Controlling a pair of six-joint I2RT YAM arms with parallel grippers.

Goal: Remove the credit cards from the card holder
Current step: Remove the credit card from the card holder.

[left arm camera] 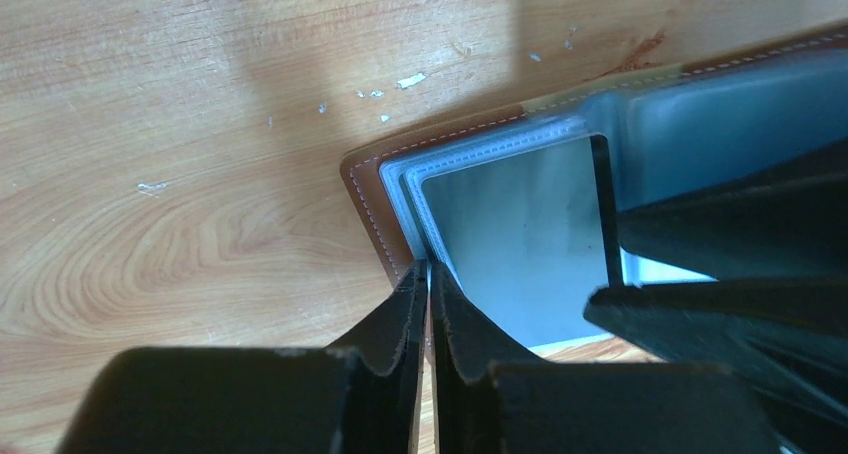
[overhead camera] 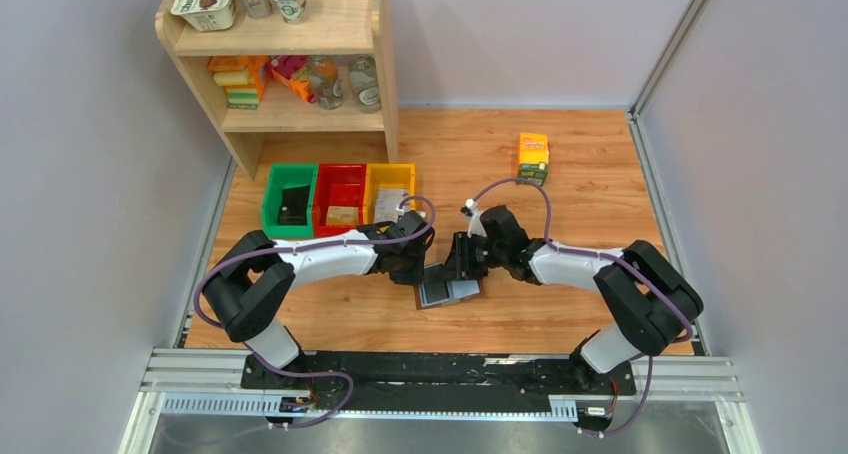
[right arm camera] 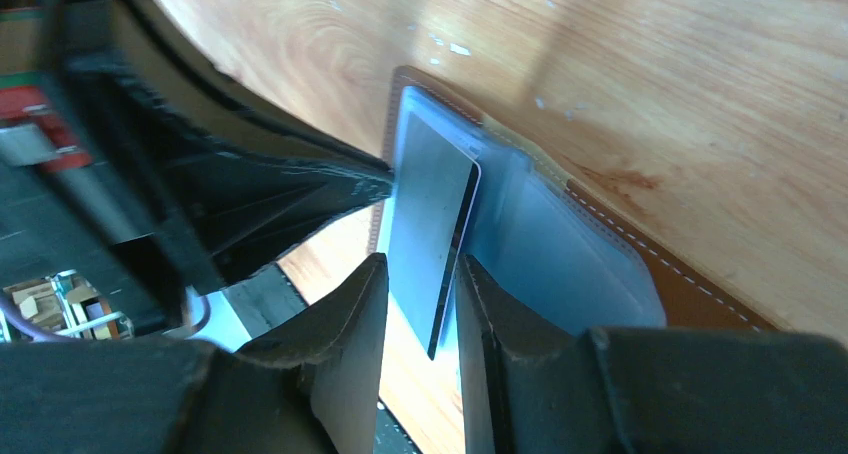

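The brown leather card holder (overhead camera: 450, 295) lies open on the wooden table between both arms. My left gripper (left arm camera: 428, 269) is shut on the near corner of its pale sleeves (left arm camera: 410, 189), beside the stitched leather edge (left arm camera: 362, 189). A credit card (right arm camera: 430, 214), grey-faced with a dark edge, stands partly out of a sleeve. My right gripper (right arm camera: 421, 264) is open and straddles that card's lower corner, the card sitting close to the right finger. From above, the left gripper (overhead camera: 428, 271) and right gripper (overhead camera: 458, 264) almost meet over the holder.
Green (overhead camera: 289, 200), red (overhead camera: 340, 198) and yellow (overhead camera: 389, 191) bins sit in a row behind the left arm. An orange-green carton (overhead camera: 532, 157) stands at the back right. A wooden shelf (overhead camera: 290, 69) with jars and cups fills the back left corner.
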